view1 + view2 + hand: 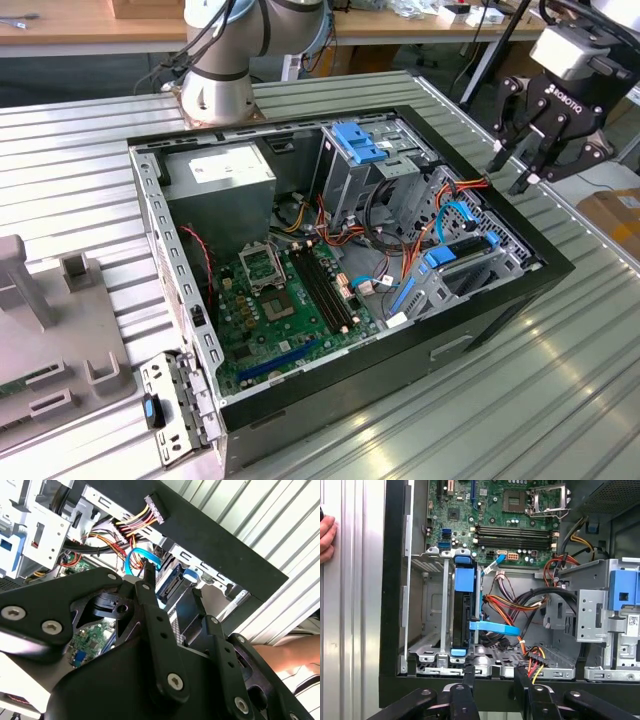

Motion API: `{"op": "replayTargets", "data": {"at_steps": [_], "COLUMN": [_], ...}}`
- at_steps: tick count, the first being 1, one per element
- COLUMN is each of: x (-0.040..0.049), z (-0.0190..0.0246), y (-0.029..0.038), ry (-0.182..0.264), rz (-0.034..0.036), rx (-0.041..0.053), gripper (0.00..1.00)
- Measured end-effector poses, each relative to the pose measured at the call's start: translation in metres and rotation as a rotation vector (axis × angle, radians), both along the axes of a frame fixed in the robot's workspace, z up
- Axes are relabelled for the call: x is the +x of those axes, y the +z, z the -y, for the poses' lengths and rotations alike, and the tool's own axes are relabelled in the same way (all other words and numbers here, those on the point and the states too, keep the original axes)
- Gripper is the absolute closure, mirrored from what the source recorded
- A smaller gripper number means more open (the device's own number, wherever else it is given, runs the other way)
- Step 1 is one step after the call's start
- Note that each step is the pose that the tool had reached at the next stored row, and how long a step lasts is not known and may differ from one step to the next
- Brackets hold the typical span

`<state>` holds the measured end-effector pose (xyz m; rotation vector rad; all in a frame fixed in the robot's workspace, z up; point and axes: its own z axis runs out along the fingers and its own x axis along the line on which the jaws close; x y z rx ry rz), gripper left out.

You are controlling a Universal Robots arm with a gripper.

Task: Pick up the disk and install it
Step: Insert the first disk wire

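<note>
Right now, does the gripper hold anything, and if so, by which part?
Nothing is held. The gripper is open and empty, near the case; the disk sits in its bay.

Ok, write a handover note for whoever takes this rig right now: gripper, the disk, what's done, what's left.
The gripper is open and empty, hovering above the edge of the open black computer case.
The flat grey hard drive with its bright blue carrier rail stands on edge in the grey metal drive cage, apart from the gripper.
Done: the hard drive appears placed in the cage.
Left: I cannot tell whether it is fully seated.
A person's hand is over the ribbed metal table beside the case.
</note>
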<state>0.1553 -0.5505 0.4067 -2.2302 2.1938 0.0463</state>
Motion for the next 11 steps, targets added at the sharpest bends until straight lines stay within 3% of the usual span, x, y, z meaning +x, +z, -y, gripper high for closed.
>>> {"op": "replayTargets", "data": {"at_steps": [1,3,11], "x": [0.0006,0.0013,0.0015], "z": [-0.0035,-0.0062,-0.0068], "y": [0.0,-0.0001,0.0], "ry": [0.007,0.015,0.017], "rz": [0.0001,0.0,0.0], "rx": [0.0,0.0001,0.0], "gripper": [0.56,0.56,0.56]}}
